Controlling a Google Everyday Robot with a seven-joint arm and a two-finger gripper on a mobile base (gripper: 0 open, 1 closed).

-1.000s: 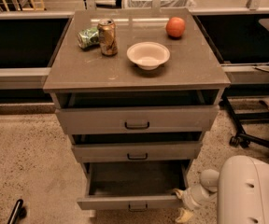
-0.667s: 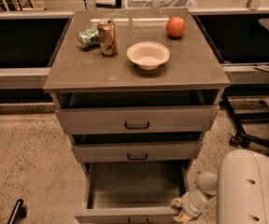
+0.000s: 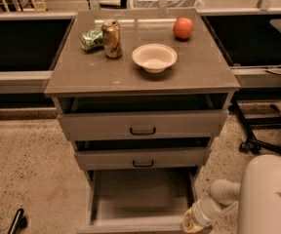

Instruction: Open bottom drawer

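The grey-brown cabinet (image 3: 140,77) has three drawers. The bottom drawer (image 3: 140,196) is pulled far out toward me, its plain grey inside showing and its front at the bottom edge of the view. The top drawer (image 3: 143,125) and middle drawer (image 3: 143,158) stand slightly ajar. My gripper (image 3: 191,222) is at the bottom drawer's front right corner, low in the view, at the end of my white arm (image 3: 267,199).
On the cabinet top stand a gold can (image 3: 112,38), a crushed green can (image 3: 91,39), a white bowl (image 3: 154,57) and an orange fruit (image 3: 183,28). An office chair base (image 3: 262,135) is to the right. Speckled floor lies to the left.
The bottom drawer has slid further out toward me, and my gripper has moved up and back with its front edge.
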